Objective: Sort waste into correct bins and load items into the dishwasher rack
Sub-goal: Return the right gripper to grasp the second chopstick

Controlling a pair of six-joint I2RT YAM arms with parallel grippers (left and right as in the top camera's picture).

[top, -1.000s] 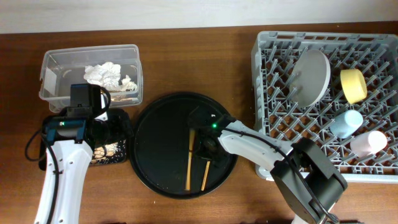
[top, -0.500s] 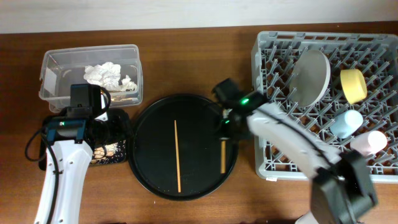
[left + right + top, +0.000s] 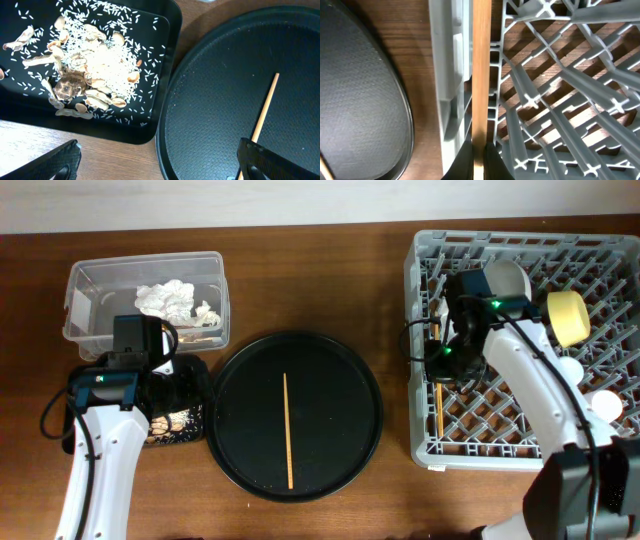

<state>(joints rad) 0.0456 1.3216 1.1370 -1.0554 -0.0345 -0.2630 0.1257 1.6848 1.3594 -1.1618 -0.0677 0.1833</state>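
Grey dishwasher rack point(image 3: 500, 464) holds plate point(image 3: 511, 276), yellow bowl point(image 3: 567, 317), blue cup point(image 3: 571, 367), pink cup point(image 3: 606, 403), wooden chopstick point(image 3: 438, 406) at left wall; leftward: second chopstick point(image 3: 288, 430), tissue tub point(image 3: 82, 280), scraps tray point(image 3: 169, 60).

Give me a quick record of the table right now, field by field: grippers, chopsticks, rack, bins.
left gripper: open, by flat tray
right gripper: shut on held chopstick, at rack's left wall
loose chopstick: lying on round tray
rack contents: plate, bowl, blue cup, pink cup
tub: tissue
flat tray contents: food scraps
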